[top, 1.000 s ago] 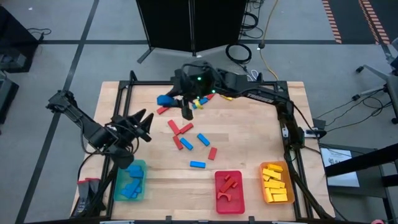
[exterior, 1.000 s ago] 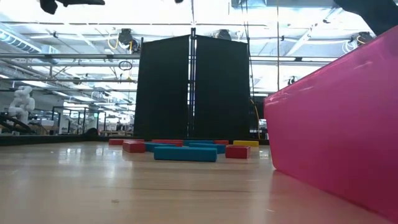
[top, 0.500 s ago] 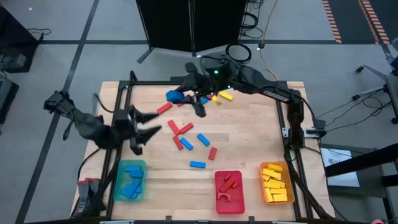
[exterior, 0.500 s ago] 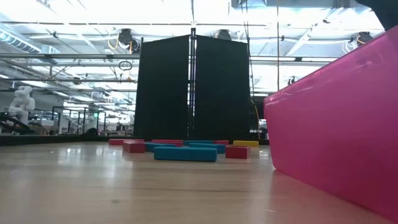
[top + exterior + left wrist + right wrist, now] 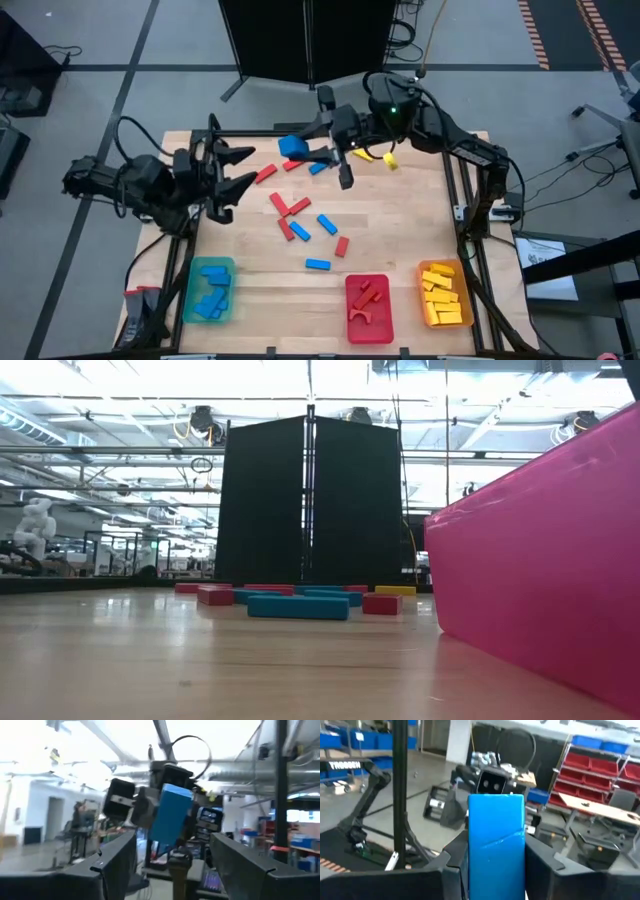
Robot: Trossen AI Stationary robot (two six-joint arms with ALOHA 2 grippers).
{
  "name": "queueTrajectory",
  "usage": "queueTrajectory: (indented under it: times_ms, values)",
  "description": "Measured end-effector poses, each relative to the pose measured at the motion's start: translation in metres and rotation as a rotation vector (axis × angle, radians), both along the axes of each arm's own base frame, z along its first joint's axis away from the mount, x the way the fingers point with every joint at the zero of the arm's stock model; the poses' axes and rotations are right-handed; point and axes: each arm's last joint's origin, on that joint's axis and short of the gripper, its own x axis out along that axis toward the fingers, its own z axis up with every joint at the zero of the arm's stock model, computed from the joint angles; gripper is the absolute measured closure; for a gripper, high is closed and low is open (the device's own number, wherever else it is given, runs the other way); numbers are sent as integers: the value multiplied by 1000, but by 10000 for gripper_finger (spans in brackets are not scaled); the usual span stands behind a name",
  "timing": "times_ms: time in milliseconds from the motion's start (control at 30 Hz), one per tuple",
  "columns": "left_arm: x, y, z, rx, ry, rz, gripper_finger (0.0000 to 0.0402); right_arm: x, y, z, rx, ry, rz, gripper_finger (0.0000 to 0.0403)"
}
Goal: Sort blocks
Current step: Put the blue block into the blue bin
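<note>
My right gripper (image 5: pixel 303 146) is shut on a blue block (image 5: pixel 293 147), held in the air over the table's far middle. The block also shows in the right wrist view (image 5: pixel 496 832) and the left wrist view (image 5: pixel 170 815). My left gripper (image 5: pixel 240 168) is open and empty, raised at the far left and pointing at the held block; its fingers (image 5: pixel 116 865) show wide apart. Loose red and blue blocks (image 5: pixel 300 222) lie flat mid-table, and they show in the low view (image 5: pixel 298 606). One yellow block lies near the far edge. My right gripper pinches the blue block's lower part (image 5: pixel 495 870) between its two fingers. The fingers come about level from the table's right side. The block stands out beyond the fingertips, lifted clear of the table.
At the near edge stand a green tray (image 5: pixel 228 270) with blue blocks, a red tray (image 5: pixel 384 283) with red blocks and an orange tray (image 5: pixel 424 270) with yellow blocks. The red tray's wall (image 5: pixel 540 560) fills the right of the low view. A black frame runs round the table.
My left gripper has risen from beside the green tray and gone toward the far edge, turning level toward the right gripper. My right gripper has carried the blue block up and toward the table's right.
</note>
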Motion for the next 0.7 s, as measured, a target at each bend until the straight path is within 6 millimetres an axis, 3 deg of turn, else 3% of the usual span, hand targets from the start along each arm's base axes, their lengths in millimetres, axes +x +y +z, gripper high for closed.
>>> queueTrajectory:
  times_ms: [400,700]
  values:
    - [9,16,-1,42,-22,20,142,8,0,-3,19,-14,25,292]
    - [21,19,-5,50,-20,-9,142,30,-2,-20,26,14,39,292]
